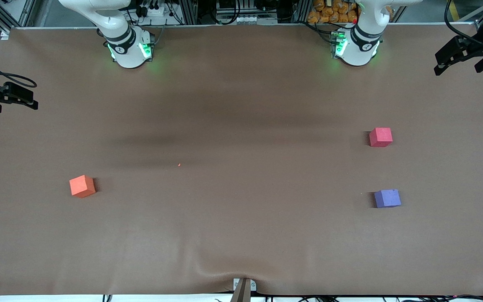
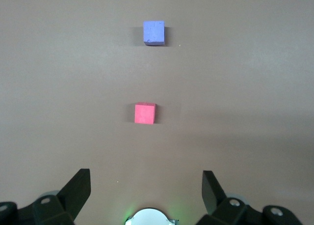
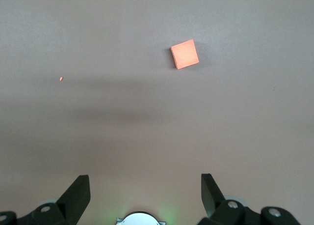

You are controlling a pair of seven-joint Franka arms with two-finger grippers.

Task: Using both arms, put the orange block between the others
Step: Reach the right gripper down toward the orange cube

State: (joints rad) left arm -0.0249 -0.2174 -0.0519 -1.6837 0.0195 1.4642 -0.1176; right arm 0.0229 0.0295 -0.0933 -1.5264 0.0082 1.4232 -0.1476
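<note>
Brown paper covers the whole surface [image 1: 241, 105], and it is a little wrinkled at the edge closest to the front camera.

Closest to that camera is the purple-blue block [image 1: 387, 198], at the left arm's end of the surface. A bit farther from the camera, in line with it, sits the pinkish-red block [image 1: 380, 137]. They are apart, with a bare gap between them. That gap looks like the spot where the third block should go.

The orange block [image 1: 82, 186] is well apart from them, down at the right arm's end of the surface. It sits turned a little. It is about as near the camera as the purple-blue one. Nothing is touching it. My guess is the right arm must pick it up and pass it along, because the gap is at the left arm's end.

A tiny orange speck [image 1: 179, 164] lies near the middle.

Both arms are pulled up and out to the sides, waiting. The right gripper [image 1: 9, 97] hangs over its edge of the surface, fingers spread wide, holding nothing. The left gripper [image 1: 461, 54] hangs over its own edge, also spread wide and empty. Each wrist view looks down at its own blocks.
</note>
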